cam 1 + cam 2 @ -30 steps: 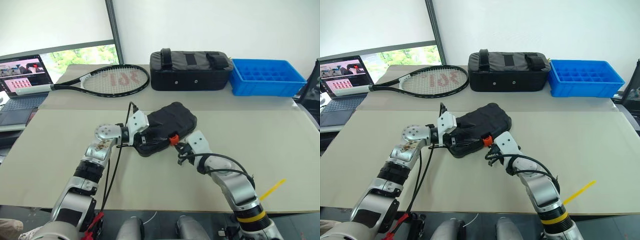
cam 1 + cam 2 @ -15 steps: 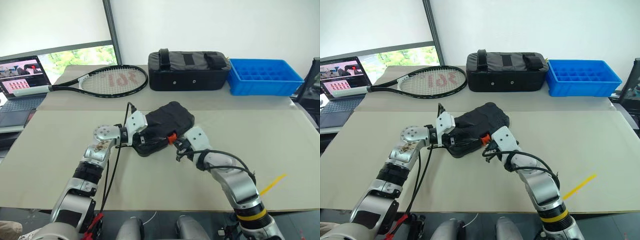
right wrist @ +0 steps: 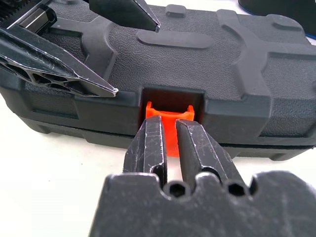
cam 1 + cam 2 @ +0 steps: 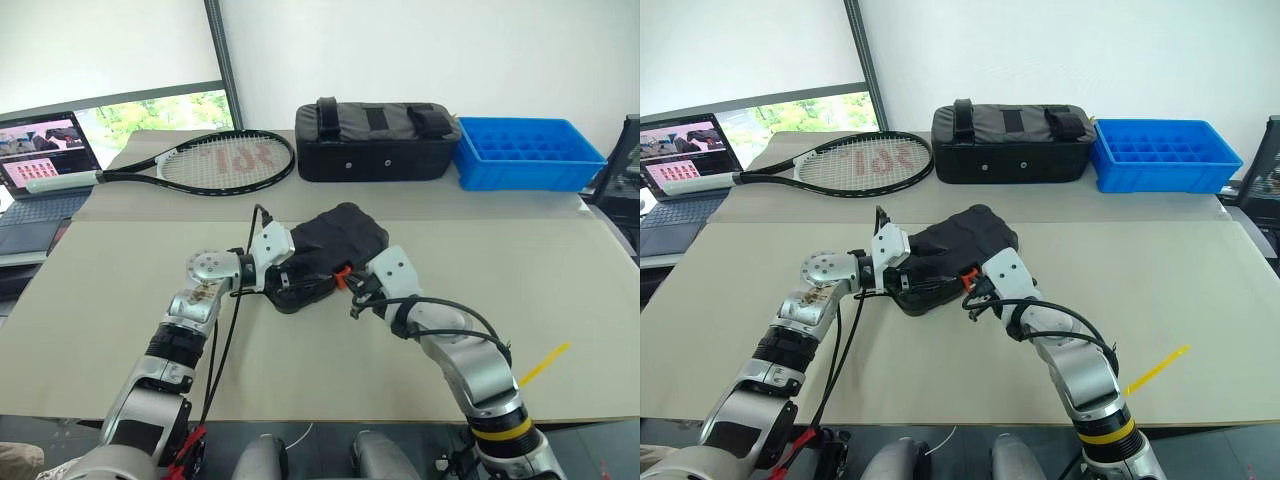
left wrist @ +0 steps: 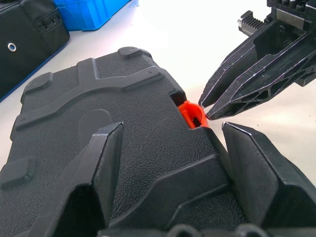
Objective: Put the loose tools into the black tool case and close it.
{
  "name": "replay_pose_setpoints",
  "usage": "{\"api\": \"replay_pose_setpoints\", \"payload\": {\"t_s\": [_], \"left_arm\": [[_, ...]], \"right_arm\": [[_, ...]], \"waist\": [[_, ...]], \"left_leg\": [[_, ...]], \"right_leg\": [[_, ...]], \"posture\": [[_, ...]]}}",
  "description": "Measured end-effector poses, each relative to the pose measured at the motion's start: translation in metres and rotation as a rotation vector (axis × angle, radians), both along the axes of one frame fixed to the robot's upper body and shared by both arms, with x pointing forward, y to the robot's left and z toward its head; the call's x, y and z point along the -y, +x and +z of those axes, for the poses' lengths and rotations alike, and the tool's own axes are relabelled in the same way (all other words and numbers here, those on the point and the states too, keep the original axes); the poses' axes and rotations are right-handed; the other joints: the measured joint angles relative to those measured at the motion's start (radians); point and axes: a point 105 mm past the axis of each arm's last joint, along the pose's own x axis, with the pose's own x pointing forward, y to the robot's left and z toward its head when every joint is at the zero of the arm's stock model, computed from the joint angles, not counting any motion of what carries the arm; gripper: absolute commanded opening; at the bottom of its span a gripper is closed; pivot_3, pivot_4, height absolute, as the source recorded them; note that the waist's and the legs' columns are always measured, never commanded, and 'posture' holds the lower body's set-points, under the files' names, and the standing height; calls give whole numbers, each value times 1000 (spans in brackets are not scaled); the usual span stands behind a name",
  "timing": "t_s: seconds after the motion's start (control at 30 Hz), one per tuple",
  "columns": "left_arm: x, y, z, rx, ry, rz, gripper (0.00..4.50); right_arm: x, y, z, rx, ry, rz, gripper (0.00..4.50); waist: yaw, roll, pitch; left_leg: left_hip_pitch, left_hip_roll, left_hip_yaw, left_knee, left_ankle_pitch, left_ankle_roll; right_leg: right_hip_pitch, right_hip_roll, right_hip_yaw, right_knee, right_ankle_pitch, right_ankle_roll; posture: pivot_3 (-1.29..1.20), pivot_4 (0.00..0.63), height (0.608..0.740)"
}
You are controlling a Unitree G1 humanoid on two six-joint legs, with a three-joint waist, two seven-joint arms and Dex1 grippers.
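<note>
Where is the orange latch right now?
The orange latch sits on the closed black tool case's front edge, mid-table, right gripper tips against it.

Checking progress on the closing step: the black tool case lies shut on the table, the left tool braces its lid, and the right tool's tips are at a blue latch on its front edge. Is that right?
Not quite: the latch is orange, not blue, as the right wrist view shows. The rest holds: the black tool case lies shut on the table, the left tool braces its lid, and the right tool has its tips at that latch.
</note>
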Motion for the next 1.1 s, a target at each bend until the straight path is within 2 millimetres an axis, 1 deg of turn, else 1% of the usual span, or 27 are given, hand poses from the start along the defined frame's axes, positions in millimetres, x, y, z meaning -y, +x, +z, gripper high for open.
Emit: {"api": "replay_pose_setpoints", "payload": {"t_s": [0.2, 0.27, 0.3, 0.4, 0.53, 0.57, 0.67, 0.7, 0.77, 0.8, 0.93, 1.03, 1.1], "left_arm": [[-1, 0, 0, 5, -8, 15, 3386], [-3, -1, 3, 2, -22, 32, 3386], [-5, -3, 3, -5, -35, 41, 3386], [-21, -5, 7, -28, -70, 99, 3386], [-43, -11, 3, -93, -112, 193, 3386], [-51, -16, 3, -105, -127, 222, 3386], [-68, -25, 1, -115, -125, 277, 3386], [-76, -31, -2, -124, -123, 303, 3386], [-89, -36, -4, -127, -115, 347, 3386], [-99, -42, -8, -146, -115, 385, 3386], [-120, -56, -27, -209, -106, 475, 3386], [-138, -67, -42, -221, -70, 548, 3386], [-144, -72, -51, -235, -45, 576, 3386]], "right_arm": [[1, 2, -1, -3, -7, 0, 632], [5, -1, -1, -6, 5, 16, 632], [11, -5, -3, -10, 3, 28, 632], [35, -11, -2, -14, 18, 33, 1352], [62, -14, 10, 19, 40, 46, 2705], [72, -16, 11, 29, 39, 65, 3059], [92, -19, 7, 17, 47, 85, 4124], [102, -21, 3, 4, 51, 89, 4485], [115, -22, 1, 3, 64, 99, 4485], [124, -23, 1, 16, 65, 110, 4485], [149, -23, 0, 44, 48, 104, 4485], [166, -29, -7, 36, 25, 122, 4485], [176, -33, -15, 15, 17, 123, 4485]], "waist": [[-1, 0, 0], [1, 0, 0], [2, 0, 0], [0, -1, 0], [0, -2, 2], [3, -4, 3], [4, -5, 4], [4, -5, 4], [4, -5, 4], [4, -5, 4], [6, -6, 5], [9, -7, 5], [13, -7, 5]], "left_leg": [[0, 0, 0, 0, 0, 0], [-1, 0, 0, -1, 0, 0], [-1, 0, 0, -1, 0, 0], [-2, 0, 0, -3, 0, 0], [-2, 0, -1, -4, 0, 0], [-2, 0, -1, -6, 0, 0], [-1, 0, -1, -7, 0, 0], [0, 0, -1, -9, 0, 0], [0, 0, 0, -9, 0, 0], [1, 0, 0, -10, 0, 0], [1, 0, 0, -10, 0, 0], [2, 0, 1, -11, 0, 0], [2, 0, 1, -12, 0, 0]], "right_leg": [[0, 0, 0, 0, 0, 0], [0, 0, 0, -1, 0, 0], [0, 0, 0, -1, 0, 0], [-1, 0, 0, -4, 0, 0], [-1, 0, -1, -4, 0, 0], [-1, 0, -1, -5, 0, 0], [-1, -1, 0, -6, 0, 0], [0, -2, 0, -6, 0, -1], [0, -2, 0, -6, 0, -1], [0, -2, 0, -6, 0, -1], [0, -3, 0, -6, -1, -2], [1, -4, 0, -7, -1, -3], [1, -5, 0, -6, -1, -4]], "posture": [[0, 150, 707], [0, 150, 707], [0, 150, 707], [0, 150, 707], [0, 150, 707], [0, 150, 707], [0, 150, 707], [0, 150, 707], [0, 150, 707], [0, 150, 707], [0, 150, 707], [0, 150, 707], [0, 150, 707]]}}
